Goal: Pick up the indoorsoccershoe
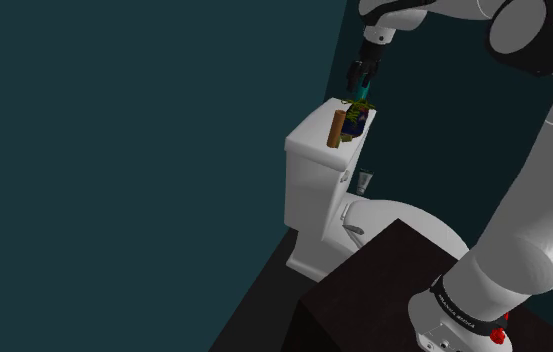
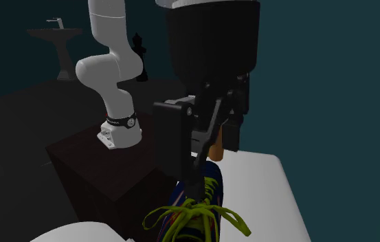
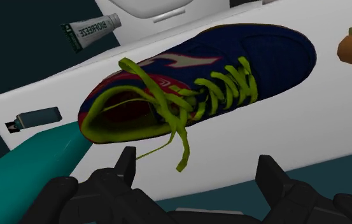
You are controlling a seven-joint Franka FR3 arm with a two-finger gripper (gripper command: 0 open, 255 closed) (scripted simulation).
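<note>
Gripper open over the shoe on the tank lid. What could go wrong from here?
1. Loose laces trail toward the gripper; it may close on laces, not the shoe.
2. A nudge could slide the shoe off the lid.
3. The brown cylinder by the toe may get knocked.

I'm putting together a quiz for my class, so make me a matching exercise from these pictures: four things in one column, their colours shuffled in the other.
Things:
1. shoe upper
2. laces
3. toilet tank
4. gripper

Colours:
A. black
B. navy blue
C. white
D. yellow-green

Pairs: 1-B, 2-D, 3-C, 4-A
</note>
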